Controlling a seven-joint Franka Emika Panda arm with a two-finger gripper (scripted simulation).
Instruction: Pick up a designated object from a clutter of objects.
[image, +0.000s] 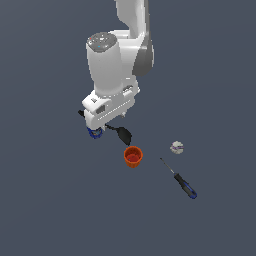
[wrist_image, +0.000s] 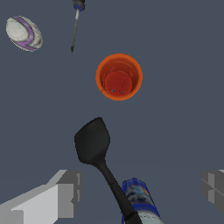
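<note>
The black spatula (wrist_image: 92, 140) lies flat on the dark floor, its blade (image: 124, 134) pointing toward the orange cup (image: 133, 156). My gripper (wrist_image: 140, 189) is open and hangs over the spatula's handle, with one finger (wrist_image: 63, 192) on each side, wide apart. The blue-and-white can (wrist_image: 141, 199) lies right beside the handle, also in the gap between the fingers. In the exterior view the white hand (image: 107, 111) hides most of the handle and part of the can (image: 95, 132); only the handle's black tip (image: 80, 113) pokes out.
The orange cup (wrist_image: 119, 76) stands upright just beyond the blade. A whitish ball (image: 176, 147) lies toward the exterior view's right. The blue-handled screwdriver (image: 180, 180) lies below it, its tip toward the cup.
</note>
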